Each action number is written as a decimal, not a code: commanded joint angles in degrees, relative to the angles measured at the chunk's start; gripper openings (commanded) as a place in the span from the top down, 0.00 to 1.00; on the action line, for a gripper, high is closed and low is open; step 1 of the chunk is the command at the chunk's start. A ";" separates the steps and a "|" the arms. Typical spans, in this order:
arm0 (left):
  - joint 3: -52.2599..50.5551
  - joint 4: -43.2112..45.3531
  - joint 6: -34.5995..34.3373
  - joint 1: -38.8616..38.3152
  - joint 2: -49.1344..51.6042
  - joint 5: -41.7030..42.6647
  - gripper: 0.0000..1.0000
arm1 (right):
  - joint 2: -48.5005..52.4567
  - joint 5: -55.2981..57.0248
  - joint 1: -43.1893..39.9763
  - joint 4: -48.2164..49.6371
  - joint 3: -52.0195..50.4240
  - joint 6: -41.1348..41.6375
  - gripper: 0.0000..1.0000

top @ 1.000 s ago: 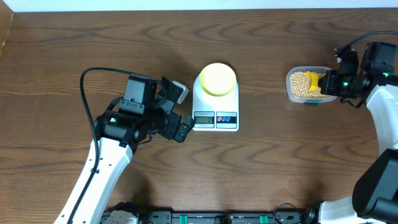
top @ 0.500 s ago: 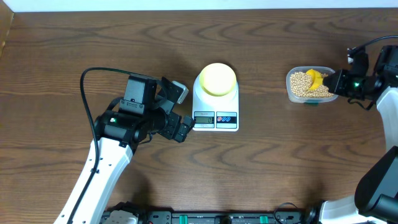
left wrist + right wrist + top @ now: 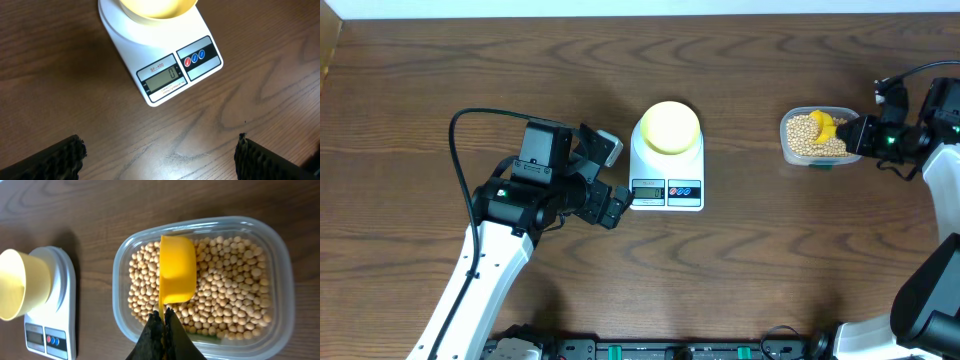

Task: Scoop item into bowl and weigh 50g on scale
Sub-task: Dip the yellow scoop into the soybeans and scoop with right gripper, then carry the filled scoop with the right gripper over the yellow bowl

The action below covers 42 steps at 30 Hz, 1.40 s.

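Tan beans (image 3: 227, 282) fill a clear plastic tub (image 3: 282, 287) at the table's right (image 3: 805, 137). My right gripper (image 3: 164, 315) is shut on the thin handle of a bright yellow scoop (image 3: 177, 275), whose cup rests over the beans (image 3: 824, 127). In the overhead view the right gripper (image 3: 861, 135) sits at the tub's right edge. The pale yellow bowl (image 3: 670, 126) stands on the white scale (image 3: 666, 190), and its display (image 3: 164, 78) reads 0. My left gripper (image 3: 617, 180) is open just left of the scale, nothing between its fingers (image 3: 55, 160).
The scale's red and blue buttons (image 3: 195, 57) face the table's front edge. Bare brown wood (image 3: 750, 260) lies between the scale and the tub. The left arm's black cable (image 3: 470, 115) loops over the table on the left.
The right gripper has barely moved with the scoop, which still sits in about the same place in the tub. The left arm has not moved.
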 commanded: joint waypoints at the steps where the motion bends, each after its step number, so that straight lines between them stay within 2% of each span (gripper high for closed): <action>1: 0.07 -0.33 -0.48 -0.09 0.22 0.94 0.02 | 0.50 -3.82 1.25 0.15 -1.57 -3.19 0.99; 3: 0.07 -0.33 -0.50 -0.09 0.22 0.94 0.02 | 0.50 -3.82 1.53 -0.09 -1.60 -3.08 0.99; 12: 0.07 -0.33 -0.48 -0.09 0.22 0.92 0.02 | 0.50 -4.98 -0.90 -0.90 -1.60 7.21 0.99; 17: 0.07 -0.33 -0.50 -0.09 0.22 0.92 0.02 | 0.50 -16.55 -5.84 -1.40 -1.60 8.52 0.99; 23: 0.07 -0.33 -0.48 -0.09 0.22 0.92 0.02 | 0.50 -17.62 -10.34 -1.79 -1.60 8.74 0.99; 29: 0.07 -0.33 -0.50 -0.09 0.22 0.92 0.02 | 0.50 -28.33 -14.29 -1.81 -1.60 11.37 0.99; 34: 0.07 -0.33 -0.50 -0.09 0.22 0.92 0.02 | 0.50 -31.08 -15.45 -1.77 -1.60 14.32 0.99; 38: 0.07 -0.33 -0.48 -0.09 0.22 0.94 0.02 | 0.50 -39.58 -15.43 -1.75 -1.60 14.34 0.99; 42: 0.07 -0.33 -0.50 -0.09 0.22 0.94 0.02 | 0.50 -40.72 -15.34 -1.53 -1.60 20.39 0.99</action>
